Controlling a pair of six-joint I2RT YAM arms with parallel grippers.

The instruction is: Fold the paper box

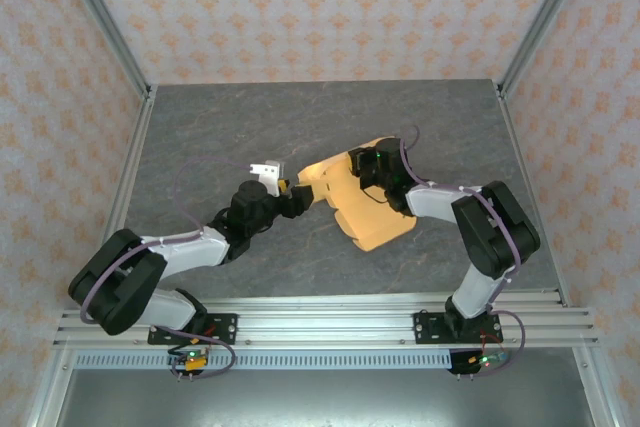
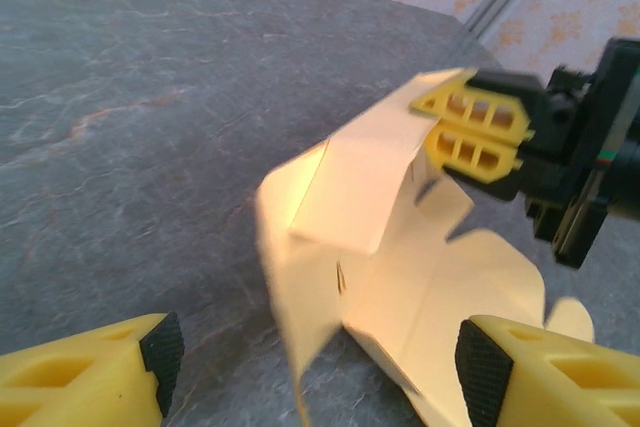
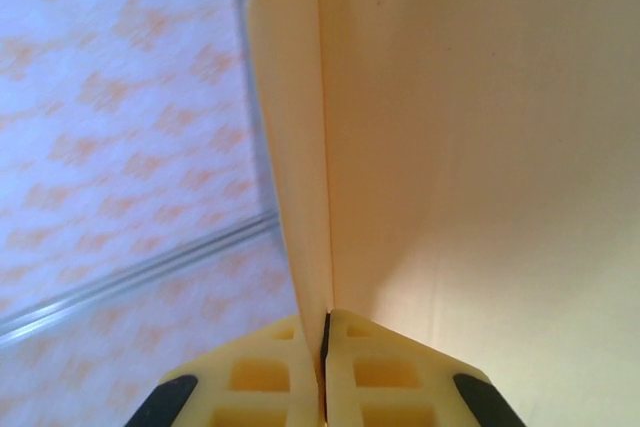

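We find the left gripper (image 2: 320, 357) standing wide, with the paper box (image 2: 400, 277) just ahead of its 2 fingers. The box lies partly folded near the middle of the worktop (image 1: 300, 117). Beyond it, the right gripper (image 2: 470, 132) is clamped on 1 raised flap.

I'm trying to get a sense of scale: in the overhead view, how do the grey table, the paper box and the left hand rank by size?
Largest: grey table.
Next: paper box, a partly folded cut-out.
Smallest: left hand, clearly smaller than the box.
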